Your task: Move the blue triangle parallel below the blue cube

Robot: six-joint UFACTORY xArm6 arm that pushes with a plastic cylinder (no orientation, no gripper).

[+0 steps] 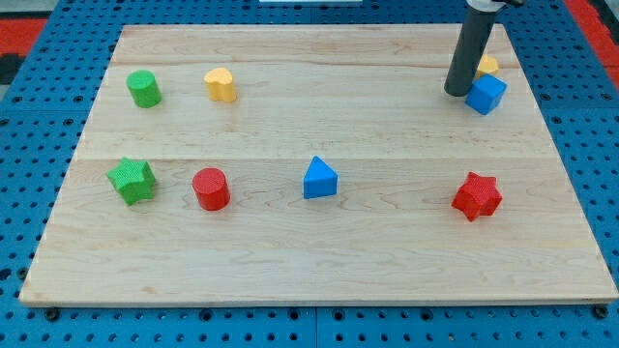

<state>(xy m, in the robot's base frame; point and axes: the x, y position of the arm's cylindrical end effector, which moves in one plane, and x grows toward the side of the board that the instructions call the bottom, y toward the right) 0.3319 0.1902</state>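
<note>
The blue triangle (pixel 319 179) lies on the wooden board near the middle, slightly toward the view's bottom. The blue cube (pixel 486 94) sits at the view's top right. My tip (pixel 455 92) rests on the board just left of the blue cube, close to or touching its left side, and far up and right of the blue triangle. The dark rod rises from the tip to the view's top edge.
A yellow block (pixel 488 66) sits just behind the blue cube. A red star (pixel 477 196) lies at lower right. A red cylinder (pixel 210 188), green star (pixel 132 180), green cylinder (pixel 144 89) and yellow heart (pixel 221 84) lie at left. The board's right edge (pixel 571 164) is near.
</note>
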